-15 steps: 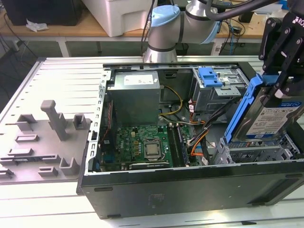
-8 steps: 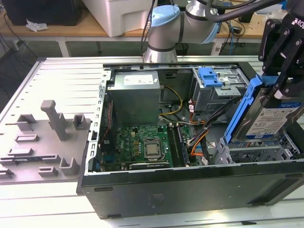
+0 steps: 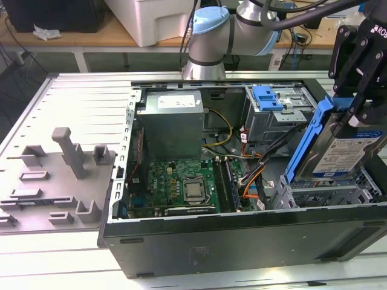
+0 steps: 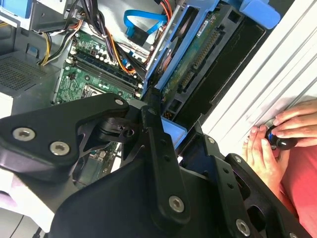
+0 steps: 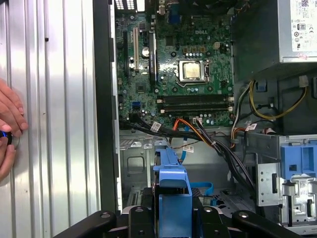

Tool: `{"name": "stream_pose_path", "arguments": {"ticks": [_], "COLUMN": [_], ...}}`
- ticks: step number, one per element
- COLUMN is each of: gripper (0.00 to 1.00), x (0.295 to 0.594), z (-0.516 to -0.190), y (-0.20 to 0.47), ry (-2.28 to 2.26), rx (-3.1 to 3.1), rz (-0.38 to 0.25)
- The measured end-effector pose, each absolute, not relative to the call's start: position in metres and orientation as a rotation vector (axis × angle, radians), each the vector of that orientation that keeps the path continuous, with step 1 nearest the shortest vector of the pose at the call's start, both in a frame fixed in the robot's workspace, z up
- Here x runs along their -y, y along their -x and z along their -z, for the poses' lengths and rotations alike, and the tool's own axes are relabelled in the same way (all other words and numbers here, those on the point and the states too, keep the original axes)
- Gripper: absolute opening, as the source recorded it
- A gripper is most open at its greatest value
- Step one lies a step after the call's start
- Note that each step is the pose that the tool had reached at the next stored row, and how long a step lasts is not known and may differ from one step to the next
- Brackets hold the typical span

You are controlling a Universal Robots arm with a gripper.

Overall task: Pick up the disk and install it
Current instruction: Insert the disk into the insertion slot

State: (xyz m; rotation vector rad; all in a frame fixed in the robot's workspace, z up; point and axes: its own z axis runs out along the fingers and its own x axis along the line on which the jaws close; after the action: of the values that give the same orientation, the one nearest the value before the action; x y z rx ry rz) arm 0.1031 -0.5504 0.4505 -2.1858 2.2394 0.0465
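Pincer: the black gripper (image 3: 355,112) of the arm is clamped on the upper end of the disk, at the exterior view's right.
Held item: a rectangular silver metal disk (image 3: 346,148) with a white-and-blue label and a blue plastic frame along its edges is carried tilted, label side up.
Disk location: it is held over the grey metal drive cage (image 3: 329,194) at the end of the case on the exterior view's right. Its lower end is at the cage mouth; contact cannot be told.
Disk underside: a green circuit board on the disk (image 4: 198,54) is seen in the second wrist view.
Frame edge: the blue frame (image 5: 171,173) is seen between the gripper links in the first wrist view.
Case: a black open computer case (image 3: 242,244) is laid on its side on the ribbed silver metal table (image 3: 78,96).
Interior: a green motherboard (image 3: 181,184) is seen beside a grey metal power supply box (image 3: 172,124) with a white sticker.
Fixture: a grey moulded plate (image 3: 54,181) is placed beside the case, at the exterior view's left.
Person: a hand (image 4: 277,131) is rested on the table beside the case, with a small dark object under the fingers.
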Motion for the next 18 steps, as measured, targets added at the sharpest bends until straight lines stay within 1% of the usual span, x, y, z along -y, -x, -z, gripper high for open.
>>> {"name": "stream_pose_path", "arguments": {"ticks": [18], "gripper": [0.36], "x": [0.5504], "z": [-0.4434], "y": [-0.1032], "ry": [2.186], "rx": [-2.239], "rz": [-0.046]}}
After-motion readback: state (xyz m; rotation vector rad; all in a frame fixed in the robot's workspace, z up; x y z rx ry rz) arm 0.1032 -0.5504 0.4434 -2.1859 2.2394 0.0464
